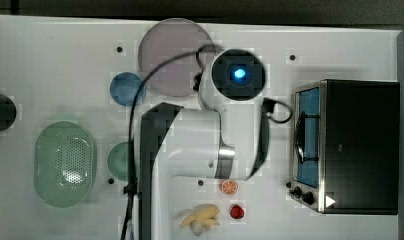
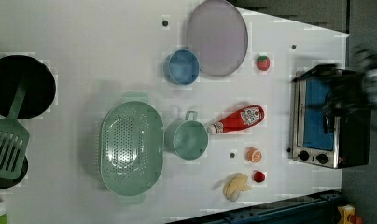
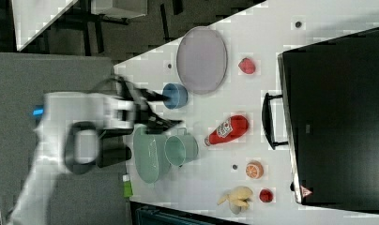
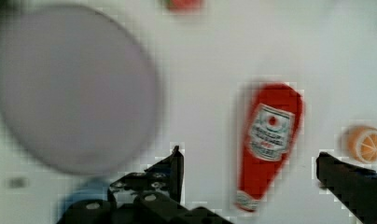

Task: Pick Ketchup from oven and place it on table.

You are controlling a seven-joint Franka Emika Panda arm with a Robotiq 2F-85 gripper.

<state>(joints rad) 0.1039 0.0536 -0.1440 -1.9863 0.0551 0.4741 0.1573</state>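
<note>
Left view showed us the Ketchup (image 2: 237, 119) lying on its side on the table (image 2: 84, 32), a little right of the frame's centre, with its white cap pointing toward the green cup (image 2: 187, 138) and almost touching it. The oven (image 2: 324, 122) stood at the right of the frame, well apart from the bottle, and we saw its door shut, with the bluish glass facing the bottle. Between bottle and oven, lower in the frame, lay an orange slice (image 2: 254, 154), and below it a small red toy (image 2: 259, 176) and a yellow toy (image 2: 236, 186). We saw a green colander (image 2: 129, 148) left of the cup, a blue cup (image 2: 181, 66) above it, and a pink plate (image 2: 217, 37) at the top, with a strawberry (image 2: 263, 62) to its right.

In the wrist view we found the gripper (image 4: 249, 172) with its two fingers (image 4: 170, 172) standing wide apart, and nothing was between them except the bottle's narrow end seen below on the table. The fingers did not touch the bottle. In the right view the arm (image 3: 79, 136) was blurred at the left of the frame, over the colander's side.
</note>
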